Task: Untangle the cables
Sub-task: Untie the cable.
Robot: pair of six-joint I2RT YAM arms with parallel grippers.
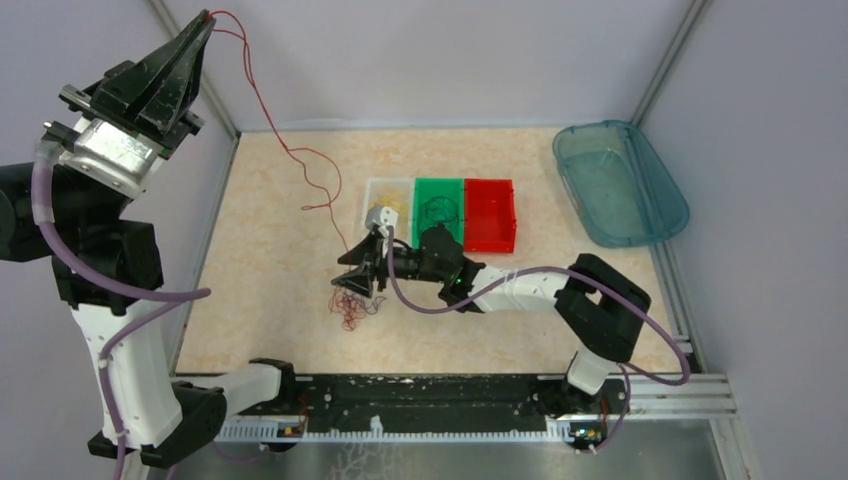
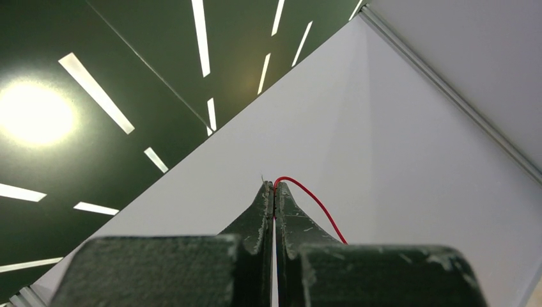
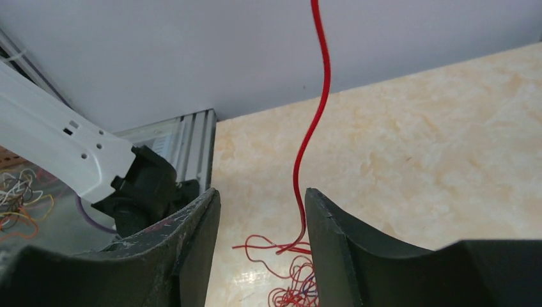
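My left gripper (image 1: 205, 22) is raised high at the far left, shut on a thin red cable (image 1: 268, 115) partway along. That cable runs down in loose bends to a small tangle of red and dark cables (image 1: 350, 306) on the table. In the left wrist view the fingertips (image 2: 267, 192) press together with the red cable (image 2: 314, 206) coming out at the tip. My right gripper (image 1: 354, 282) hovers well above the tangle, open. In the right wrist view the red cable (image 3: 312, 128) hangs between the spread fingers, close to the right one, above the tangle (image 3: 293, 284).
Three small bins stand in a row behind the right gripper: a clear one (image 1: 386, 190) with yellow wires, a green one (image 1: 438, 208) with dark wires, and a red one (image 1: 490, 214). A teal tray (image 1: 620, 182) lies at the back right. Walls enclose the table.
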